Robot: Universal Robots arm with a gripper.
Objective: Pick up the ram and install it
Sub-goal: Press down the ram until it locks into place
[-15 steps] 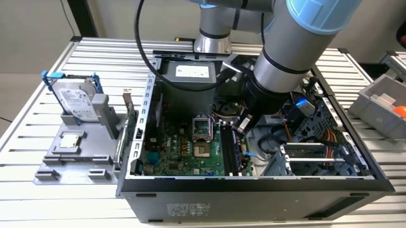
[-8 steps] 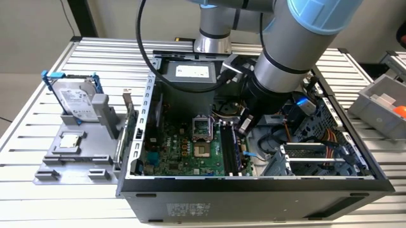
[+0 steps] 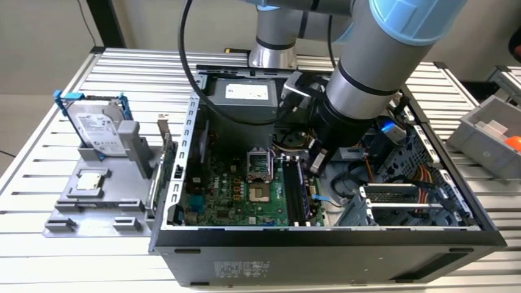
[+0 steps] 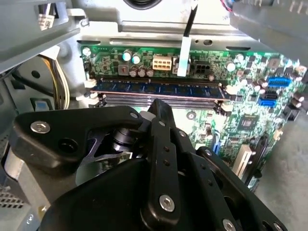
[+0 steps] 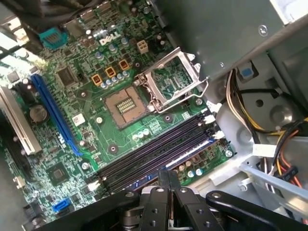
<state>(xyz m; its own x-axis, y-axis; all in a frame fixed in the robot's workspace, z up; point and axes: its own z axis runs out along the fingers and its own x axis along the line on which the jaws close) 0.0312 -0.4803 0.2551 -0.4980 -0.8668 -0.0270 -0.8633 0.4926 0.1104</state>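
The ram (image 4: 159,88) sits on its edge in one of the memory slots (image 5: 159,149) of the motherboard (image 3: 232,195), inside the open computer case (image 3: 326,244). From the exterior view's left to its right I see a hard drive (image 3: 96,128) standing in a grey holder on the table, then the motherboard with its empty processor socket (image 3: 258,163), then the slots, and above them the gripper (image 3: 318,160). The gripper hangs just above the ram, with its fingers (image 5: 163,180) pressed together and nothing between them. In my judgement the stick is placed and the step in hand is seating it; to do this well, the push should go straight down and evenly. The ram's long axis runs along the slot, parallel to the motherboard's edge, with its blue face turned sideways.
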